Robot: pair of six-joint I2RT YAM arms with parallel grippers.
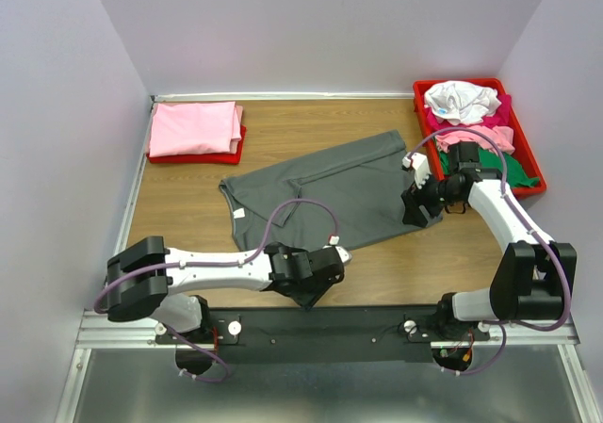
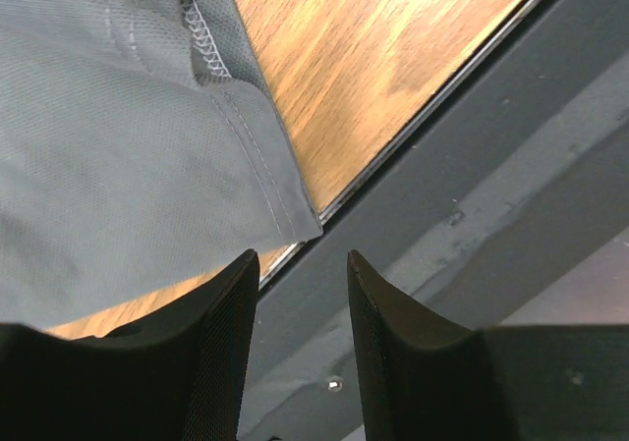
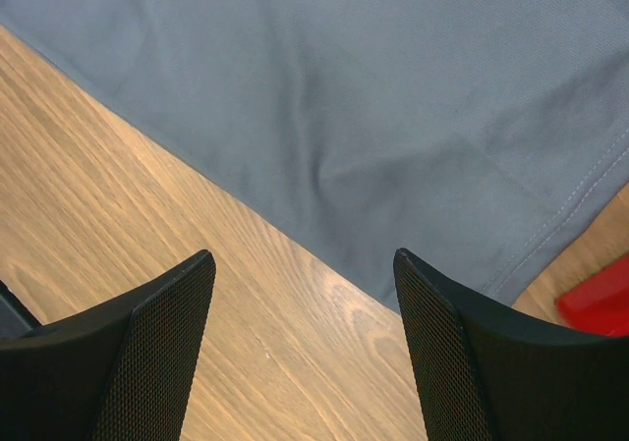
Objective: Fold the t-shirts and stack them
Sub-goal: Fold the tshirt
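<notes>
The step in hand looks to be taking hold of the dark grey t-shirt point(image 1: 349, 192) so that it can be folded. It lies spread and slanted across the middle of the table point(image 1: 283, 131), and its far side already looks folded in. To do this well, each claw should come down onto an edge of the cloth, not beside it, and pinch the hem cleanly. Fabric this thin will likely slip or bunch if caught only by a wrinkle. The left claw point(image 2: 303, 258) hangs at the lower centre of the top view, its arm stretched low along the near edge of the table. Its fingers stand a little apart with nothing between them. In its own view a stitched corner of the shirt lies at the upper left, just beside the tips, with the dark rail point(image 2: 472, 186) to the right, so it likely needs to shift toward that corner. The right claw point(image 3: 303, 254) is spread wide and holds nothing, and its arm bends in from the lower right of the top view. It points down at the shirt's right-hand side, where the straight edge runs slantwise just ahead of its fingertips. A folded pink t-shirt point(image 1: 193, 128) lies at the upper left, and more shirts are heaped in the red tray point(image 1: 418, 93) at the upper right.
</notes>
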